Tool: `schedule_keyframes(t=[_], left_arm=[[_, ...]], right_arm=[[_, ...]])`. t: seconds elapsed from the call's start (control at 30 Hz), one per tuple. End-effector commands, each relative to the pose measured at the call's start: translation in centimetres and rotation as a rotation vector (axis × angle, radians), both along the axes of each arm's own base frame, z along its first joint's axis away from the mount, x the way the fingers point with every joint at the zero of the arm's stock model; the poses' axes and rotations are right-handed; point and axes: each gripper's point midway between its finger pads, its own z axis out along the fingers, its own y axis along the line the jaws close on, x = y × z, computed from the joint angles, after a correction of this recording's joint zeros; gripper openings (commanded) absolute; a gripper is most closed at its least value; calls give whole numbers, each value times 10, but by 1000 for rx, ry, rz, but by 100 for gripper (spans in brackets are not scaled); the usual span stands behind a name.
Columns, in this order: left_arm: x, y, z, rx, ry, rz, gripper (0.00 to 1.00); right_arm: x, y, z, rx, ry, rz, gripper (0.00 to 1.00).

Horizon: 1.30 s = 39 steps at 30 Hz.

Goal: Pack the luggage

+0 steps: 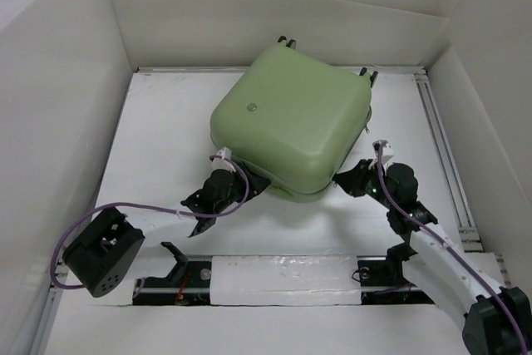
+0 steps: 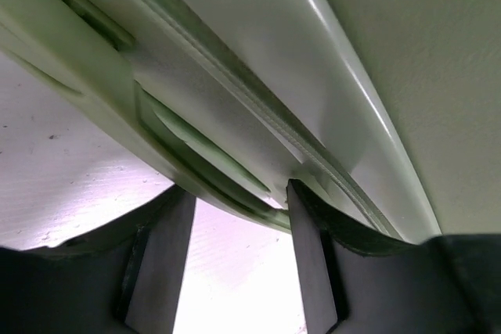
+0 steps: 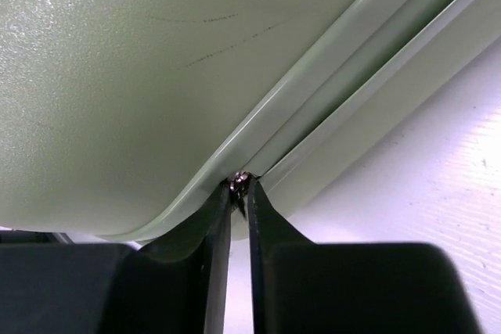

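Walls (image 1: 66, 81) are boxing in the table (image 1: 158, 147); your luggage (image 1: 291, 118) is lying shut mid-table — left gripper (image 2: 239, 201) gaping across its 7 o'clock rim, right gripper (image 3: 239, 185) clenching its 5 o'clock seam.

The luggage (image 1: 291, 118) lay shut and askew on the white table (image 1: 166, 147) (wheels (image 1: 368, 75) at its far edge). The left gripper (image 1: 252, 184) sat against its near-left edge, the right gripper (image 1: 340, 179) at its near-right corner.
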Motion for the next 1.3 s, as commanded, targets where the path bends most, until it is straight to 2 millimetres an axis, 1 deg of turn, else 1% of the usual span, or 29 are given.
schedule_keyframes(t=[0.0,0.03,0.07,0.1,0.13,0.2,0.27,0.3,0.33,0.4,0.47,0.63,0.67,0.7,0.73,0.77,0.8,0.83,0.87,0.9,0.93,0.97,1.0,1.03,1.07,1.13,1.2,1.23,1.27], left_arm=[[13,-13,29,-57,-76,-17,44],[12,-15,31,-68,-81,-28,41],[12,-18,32,-74,-84,-37,39],[11,-19,32,-77,-82,-45,37],[10,-21,31,-83,-81,-58,30],[10,-24,37,-100,-96,-67,24],[5,-30,36,-102,-96,-90,17],[6,-32,36,-92,-103,-91,11],[8,-34,40,-99,-111,-91,7],[8,-39,39,-96,-114,-92,1],[11,-42,45,-117,-120,-87,0],[19,-52,51,-148,-120,-89,0],[20,-53,54,-156,-129,-89,0],[20,-54,56,-172,-127,-85,0],[20,-54,54,-175,-113,-80,0],[23,-57,57,-184,-123,-81,0],[22,-58,60,-202,-123,-88,0],[22,-59,54,-193,-113,-87,0],[24,-61,58,-208,-112,-84,0],[25,-63,59,-225,-110,-79,0],[22,-66,62,-234,-117,-90,0],[23,-67,56,-234,-100,-86,0],[20,-71,60,-251,-101,-95,0],[20,-71,55,-242,-91,-94,0],[20,-76,55,-242,-93,-98,0],[15,-81,58,-254,-94,-105,0],[14,-85,62,-259,-102,-107,0],[10,-88,62,-266,-96,-109,0],[7,-90,62,-266,-95,-118,0]], right_arm=[[16,1,15,-11,-67,-11,14],[16,1,12,-15,-57,-11,9],[16,2,13,-5,-50,-14,2],[15,2,16,-2,-60,-14,0],[13,2,15,21,-48,-21,0],[8,1,13,42,-45,-27,0],[-4,1,16,82,-33,-29,0],[-10,0,9,88,-12,-33,0],[-18,1,13,101,-13,-26,0],[-29,1,9,114,14,-19,0],[-47,2,4,110,49,3,0],[-75,18,19,133,74,125,0],[-77,20,28,136,66,138,0],[-83,23,23,116,103,166,0],[-90,29,25,112,112,203,0],[-93,34,34,117,99,228,0],[-96,38,35,112,109,251,0],[-101,43,39,121,118,280,0],[-110,51,43,128,130,324,0],[-114,56,52,143,122,349,0],[-115,63,55,160,133,361,0],[-125,73,62,174,130,418,0],[-124,78,68,182,120,416,0],[-123,88,70,190,119,429,0],[-125,96,71,204,131,437,0],[-130,116,82,211,105,462,0],[-128,142,76,184,123,435,0],[-124,153,89,189,100,416,0],[-118,165,78,158,126,371,0]])
